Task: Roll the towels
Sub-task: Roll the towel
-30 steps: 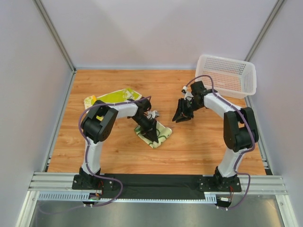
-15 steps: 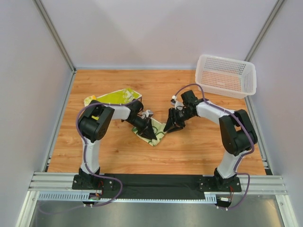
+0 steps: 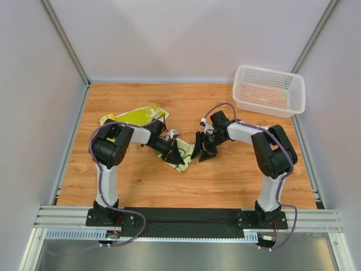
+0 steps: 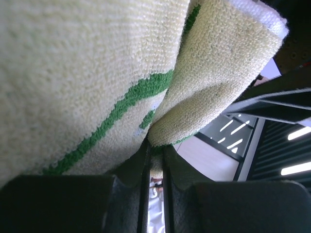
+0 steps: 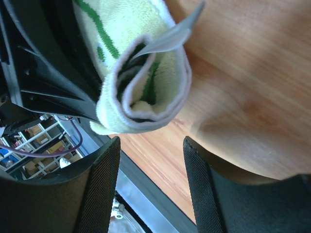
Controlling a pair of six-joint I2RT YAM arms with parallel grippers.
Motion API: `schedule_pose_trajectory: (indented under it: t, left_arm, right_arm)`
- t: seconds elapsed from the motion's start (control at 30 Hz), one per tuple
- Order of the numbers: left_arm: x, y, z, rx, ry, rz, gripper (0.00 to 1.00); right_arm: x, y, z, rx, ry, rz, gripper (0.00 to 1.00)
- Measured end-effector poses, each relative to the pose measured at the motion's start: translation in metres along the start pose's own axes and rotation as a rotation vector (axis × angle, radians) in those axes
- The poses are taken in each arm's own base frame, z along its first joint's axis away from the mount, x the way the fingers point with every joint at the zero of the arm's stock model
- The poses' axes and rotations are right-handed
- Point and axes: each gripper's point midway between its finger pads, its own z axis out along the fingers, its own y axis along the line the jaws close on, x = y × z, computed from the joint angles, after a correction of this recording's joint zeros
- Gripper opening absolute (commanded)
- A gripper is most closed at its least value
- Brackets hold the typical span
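A partly rolled towel [image 3: 184, 148], cream with green lines, lies mid-table between both grippers. My left gripper [image 3: 175, 157] is shut on it. In the left wrist view the towel [image 4: 97, 73] fills the upper left of the frame, and a fold of it is pinched between the nearly closed jaws of the left gripper [image 4: 155, 160]. My right gripper [image 3: 198, 151] stands open just right of the roll. The right wrist view shows the coiled end of the towel [image 5: 141, 92] just ahead of the right gripper [image 5: 151, 179], with nothing between the fingers [image 5: 99, 189]. A second towel [image 3: 138, 116], lime-green, lies flat at the back left.
A white perforated basket [image 3: 269, 90] stands at the back right corner. Wooden table surface [image 3: 225, 180] shows in front of the grippers. Grey walls close in the left, back and right sides.
My right gripper has swung left from near the basket to the roll's end, and its jaws have opened wider. The left gripper, still holding the towel, shifted slightly up and left.
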Motion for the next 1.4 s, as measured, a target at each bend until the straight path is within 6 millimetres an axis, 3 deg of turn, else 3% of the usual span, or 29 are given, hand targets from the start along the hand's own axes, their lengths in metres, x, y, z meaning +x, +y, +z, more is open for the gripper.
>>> schedule_pose_trajectory:
  t: [0.17, 0.37, 0.7, 0.87, 1.0, 1.23, 1.37, 1.4]
  left_arm:
    - [-0.005, 0.001, -0.005, 0.041, -0.001, 0.021, 0.06]
    - [-0.006, 0.001, -0.008, 0.067, 0.012, 0.039, 0.06]
    - [-0.006, 0.000, -0.013, 0.118, 0.034, 0.051, 0.06]
    - [-0.006, -0.002, -0.016, 0.145, 0.044, 0.052, 0.06]
    - [-0.008, -0.003, -0.017, 0.156, 0.046, 0.051, 0.06]
    - [-0.011, -0.005, -0.019, 0.164, 0.046, 0.049, 0.06]
    - [-0.011, -0.005, -0.019, 0.165, 0.047, 0.049, 0.08]
    - [-0.011, -0.005, -0.019, 0.164, 0.047, 0.047, 0.13]
  right_arm:
    - [-0.006, -0.007, 0.008, 0.008, -0.010, 0.006, 0.58]
    - [-0.020, -0.002, 0.013, -0.024, -0.054, -0.002, 0.61]
    - [-0.032, 0.011, 0.027, -0.136, -0.054, 0.012, 0.54]
    - [-0.036, 0.018, 0.030, -0.179, -0.057, -0.003, 0.64]
    - [-0.040, 0.024, 0.031, -0.203, -0.078, -0.029, 0.64]
    - [-0.045, 0.023, 0.035, -0.216, -0.090, -0.037, 0.52]
    - [-0.044, 0.021, 0.038, -0.212, -0.088, -0.031, 0.39]
    - [-0.043, 0.019, 0.039, -0.208, -0.088, -0.028, 0.33]
